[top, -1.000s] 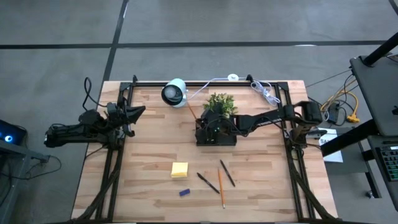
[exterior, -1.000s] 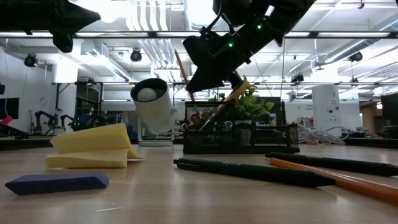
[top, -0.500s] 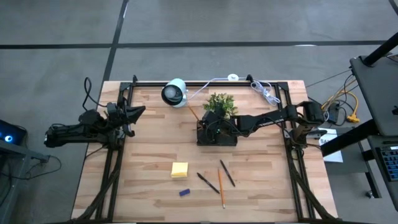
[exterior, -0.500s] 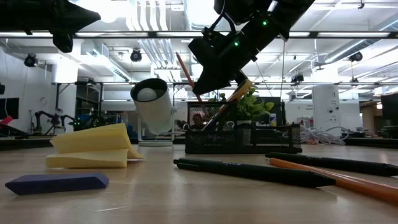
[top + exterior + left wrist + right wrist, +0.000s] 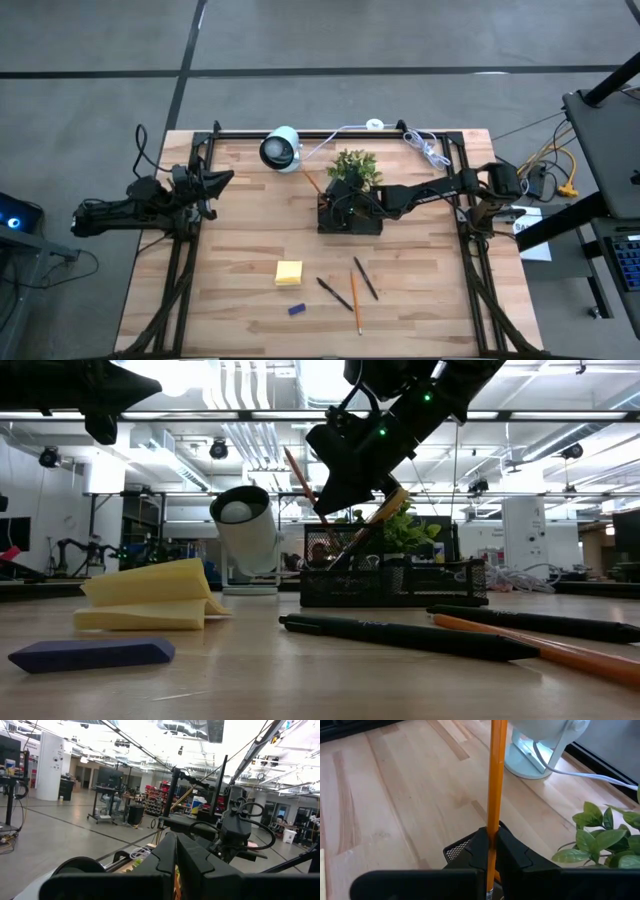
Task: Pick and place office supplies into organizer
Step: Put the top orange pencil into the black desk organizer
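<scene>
Over the organizer: the right gripper pinches an orange pencil, whose lower end reaches into the organizer, a black mesh tray.
Change: a second ago the pencil leaned less far over the tray's lamp-side edge and the tray sat slightly nearer the white lamp; now the pencil leans a little more and the tray has shifted slightly away from that lamp, while the gripper holds almost the same place.
Meaning for the task: by my reading the pencil is being seated in a compartment and only the release is left for this item; the nudged tray suggests the tip or the fingers press on the mesh.
Organizer's place: mid-table, touching or just beside the green plant on its far side.
Supplies not yet stowed: near side of the organizer, well apart from it, lie the yellow sticky-note pad, the blue block, an orange pencil and two dark pens.
Right arm pose: reaches from the table's right edge low across to the organizer, wrist tipped down over it.
Left arm pose: parked far from the organizer beyond the table's left edge, left gripper with its fingers pressed together, holding nothing.
</scene>
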Controlling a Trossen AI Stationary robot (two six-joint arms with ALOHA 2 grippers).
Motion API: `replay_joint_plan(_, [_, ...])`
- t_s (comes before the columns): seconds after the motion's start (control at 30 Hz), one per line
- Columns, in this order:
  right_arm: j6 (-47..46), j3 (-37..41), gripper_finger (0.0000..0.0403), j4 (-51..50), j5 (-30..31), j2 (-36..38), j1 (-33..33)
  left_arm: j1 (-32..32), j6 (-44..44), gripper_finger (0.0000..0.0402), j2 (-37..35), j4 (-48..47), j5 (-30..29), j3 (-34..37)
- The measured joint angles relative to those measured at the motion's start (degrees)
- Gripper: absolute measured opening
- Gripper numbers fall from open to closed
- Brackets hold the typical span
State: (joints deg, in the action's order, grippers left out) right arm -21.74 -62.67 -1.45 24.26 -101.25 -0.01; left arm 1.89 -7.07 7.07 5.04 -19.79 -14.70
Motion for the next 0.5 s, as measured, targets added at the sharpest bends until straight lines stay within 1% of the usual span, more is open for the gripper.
replay_joint_plan(0.5, [-0.1, 0.0, 0.0013, -1.6, 0.1, 0.0, 0.0, 0.0, 0.0, 0.0000, 0.0, 0.0, 0.0, 0.0])
